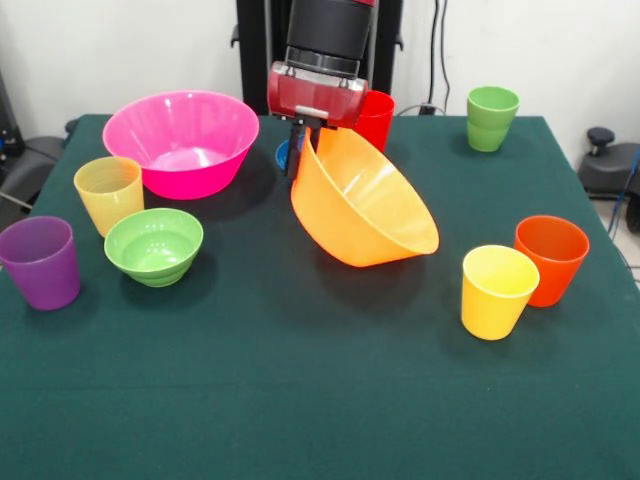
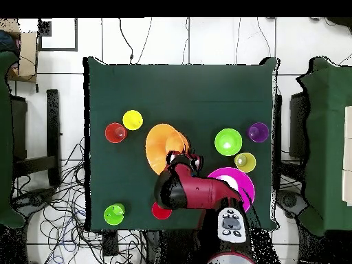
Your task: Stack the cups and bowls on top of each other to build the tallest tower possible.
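Observation:
My gripper [image 1: 303,140] is shut on the far rim of the large orange bowl [image 1: 365,200], which hangs steeply tilted with its opening facing up and right, low over the table's middle. In the overhead view the gripper [image 2: 185,161] sits at the orange bowl's [image 2: 163,146] edge. Just behind the gripper a sliver of the small blue bowl [image 1: 282,155] shows, and the red cup [image 1: 377,118] stands partly hidden behind the arm. The pink bowl [image 1: 185,140] stands upright at the far left.
The pale yellow cup [image 1: 108,192], light green bowl [image 1: 153,245] and purple cup [image 1: 40,262] stand at the left. The green cup [image 1: 492,117] is at the far right. The orange-red cup [image 1: 551,258] and bright yellow cup [image 1: 497,291] stand together at the near right.

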Tool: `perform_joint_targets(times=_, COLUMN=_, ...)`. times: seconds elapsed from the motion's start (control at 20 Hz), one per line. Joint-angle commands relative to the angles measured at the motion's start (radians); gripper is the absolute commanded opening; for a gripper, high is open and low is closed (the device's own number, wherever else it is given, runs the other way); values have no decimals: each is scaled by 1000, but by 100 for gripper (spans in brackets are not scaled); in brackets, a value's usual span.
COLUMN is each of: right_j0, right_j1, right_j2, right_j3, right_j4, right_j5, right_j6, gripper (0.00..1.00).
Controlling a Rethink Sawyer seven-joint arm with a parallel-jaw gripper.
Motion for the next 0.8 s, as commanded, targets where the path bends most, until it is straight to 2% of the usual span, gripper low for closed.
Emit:
perform_joint_targets(times=0.05, right_j0=11, right_j1=17, right_j2=134, right_j3=-118, right_j4=-77, right_j5=9, right_j6=34, gripper=0)
perform_joint_targets(times=0.25, right_j0=-8, right_j1=-9, right_j2=160, right_j3=-141, right_j4=-100, right_j5=59, right_j6=11, gripper=0)
perform_joint_targets(times=0.35, right_j0=8, right_j1=-12, right_j2=142, right_j3=-153, right_j4=-106, right_j5=53, right_j6=10, gripper=0)
perform_joint_targets(times=0.8, right_j0=52, right_j1=14, right_j2=57, right_j3=-188, right_j4=-140, right_j5=-63, right_j6=26, gripper=0)
